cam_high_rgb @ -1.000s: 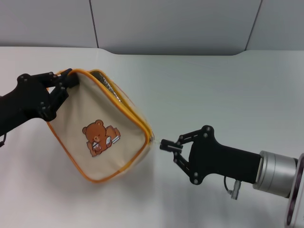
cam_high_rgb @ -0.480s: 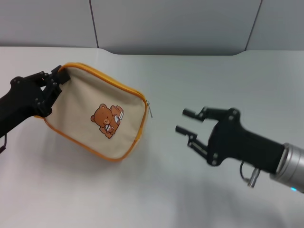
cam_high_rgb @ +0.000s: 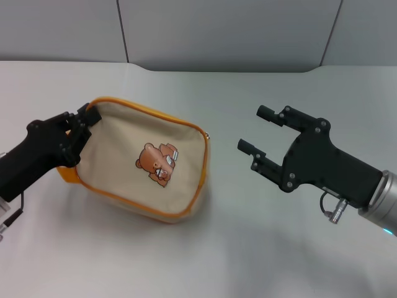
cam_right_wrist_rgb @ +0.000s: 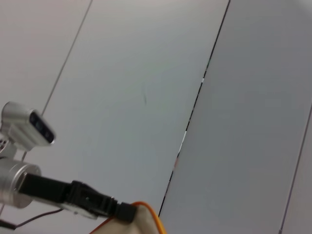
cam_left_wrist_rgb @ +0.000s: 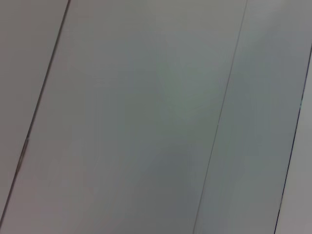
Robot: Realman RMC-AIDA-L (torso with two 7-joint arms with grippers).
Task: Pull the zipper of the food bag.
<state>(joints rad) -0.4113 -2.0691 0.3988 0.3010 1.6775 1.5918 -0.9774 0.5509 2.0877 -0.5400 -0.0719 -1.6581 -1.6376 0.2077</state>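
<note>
Zipper band of orange-yellow fabric (cam_high_rgb: 200,180) edges the cream canvas bear-patch food bag (cam_high_rgb: 146,161) lying on the white desk (cam_high_rgb: 248,248), pinched at its far-left corner by the black left hand (cam_high_rgb: 84,121), so with the black right hand (cam_high_rgb: 257,129) spread wide and well apart to the right, the silver pull tab (cam_high_rgb: 208,135) could be missed or the bag dragged.

Plain white table (cam_high_rgb: 205,261) with soft shadows under even light, backed by a grey panelled wall (cam_high_rgb: 223,31) with thin dark vertical seams; same grey seamed panels fill both wrist views.
</note>
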